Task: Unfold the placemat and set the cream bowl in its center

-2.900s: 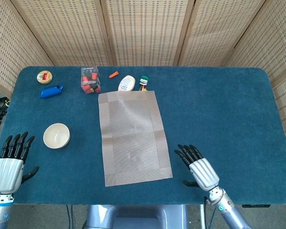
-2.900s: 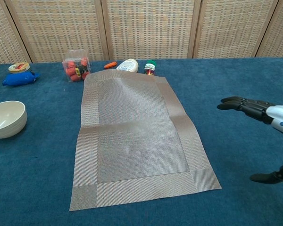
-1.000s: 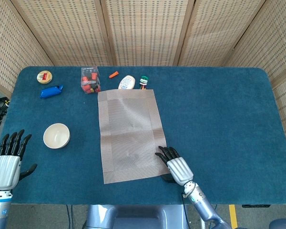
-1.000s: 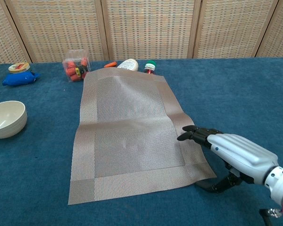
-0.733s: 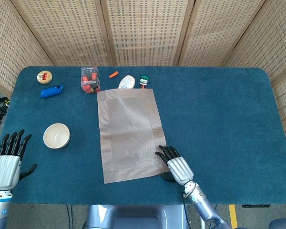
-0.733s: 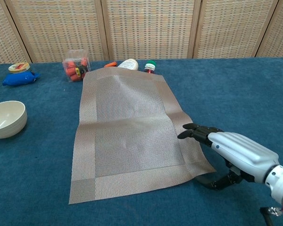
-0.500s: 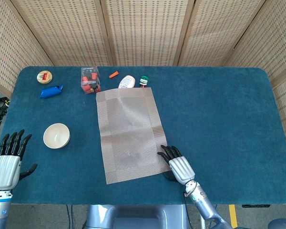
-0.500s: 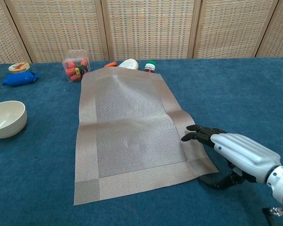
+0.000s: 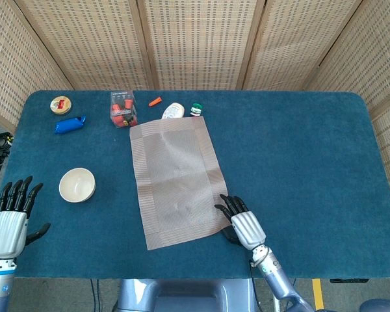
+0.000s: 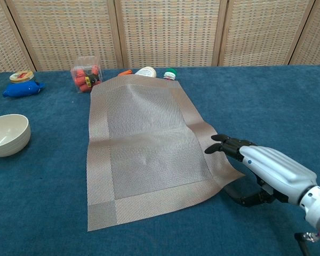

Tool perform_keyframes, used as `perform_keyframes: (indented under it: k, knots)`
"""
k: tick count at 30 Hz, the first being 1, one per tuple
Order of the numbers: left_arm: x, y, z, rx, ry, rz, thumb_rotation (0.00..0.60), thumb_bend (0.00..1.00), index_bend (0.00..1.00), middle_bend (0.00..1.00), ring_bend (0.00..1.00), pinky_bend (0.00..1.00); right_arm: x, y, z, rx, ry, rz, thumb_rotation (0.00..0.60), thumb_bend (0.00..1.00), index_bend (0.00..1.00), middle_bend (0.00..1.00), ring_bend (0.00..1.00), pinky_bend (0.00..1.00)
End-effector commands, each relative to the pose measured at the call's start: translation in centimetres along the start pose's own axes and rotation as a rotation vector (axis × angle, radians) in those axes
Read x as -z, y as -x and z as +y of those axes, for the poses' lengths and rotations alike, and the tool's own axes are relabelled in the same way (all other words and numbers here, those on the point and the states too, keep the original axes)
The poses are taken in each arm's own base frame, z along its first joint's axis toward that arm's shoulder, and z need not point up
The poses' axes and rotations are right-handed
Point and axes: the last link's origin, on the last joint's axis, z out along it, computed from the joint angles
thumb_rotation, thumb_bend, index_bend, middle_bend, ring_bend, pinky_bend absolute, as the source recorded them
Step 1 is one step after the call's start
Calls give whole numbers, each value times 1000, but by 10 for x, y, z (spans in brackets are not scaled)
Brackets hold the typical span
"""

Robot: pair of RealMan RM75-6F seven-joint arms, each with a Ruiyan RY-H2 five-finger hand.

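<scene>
Placemat: I see the placemat lying opened out on the blue tabletop, slightly skewed, its long side running from near to far, a faint crease across its middle.
Placemat, chest view: the placemat has its near right corner lifted a little off the tabletop.
Right robot hand: my right robot hand sits at that near right corner, fingers stretched over the edge and the thumb underneath, so it pinches the corner.
Right robot hand, chest view: the right robot hand has its fingertips on the right border and the thumb below the raised edge.
Left robot hand: my left robot hand hangs at the near left edge of the tabletop, fingers straight and apart, holding nothing.
Cream bowl: the cream bowl stands upright on the tabletop, left of the placemat and apart from it, far-right of the left robot hand and well apart from the right one.
Cream bowl, chest view: the cream bowl is at the left edge of the picture.
Far edge: a clear box of red pieces, a white bottle and a green-capped item lie by the far end of the placemat; the placemat's far edge reaches the bottle.
Far left: a blue object and a small round tin.
</scene>
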Motion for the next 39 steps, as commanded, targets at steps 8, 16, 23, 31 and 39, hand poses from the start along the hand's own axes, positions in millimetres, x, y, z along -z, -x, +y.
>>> perform_keyframes:
  k: [8,16,23,31,39]
  knots:
    - [0,0,0,0,-1,-1,600,131,122,0,0,0,-1,0,2,6,1,24,600,408,351,53,0,110]
    - [0,-1,-1,4,-4,3,600,132,126,0,0,0,-7,2,-1,-11,-4,82,600,372,432,131,0,149]
    - [0,-1,-1,6,-3,1,600,131,135,0,0,0,-8,7,0,-17,-21,123,600,503,432,131,0,175]
    - [0,-1,0,5,-1,-1,600,131,144,0,0,0,-8,5,3,-16,-21,130,600,568,430,131,0,174]
    - [0,0,0,5,0,-4,600,131,155,0,0,0,-7,5,5,-16,-15,121,600,652,443,131,0,174]
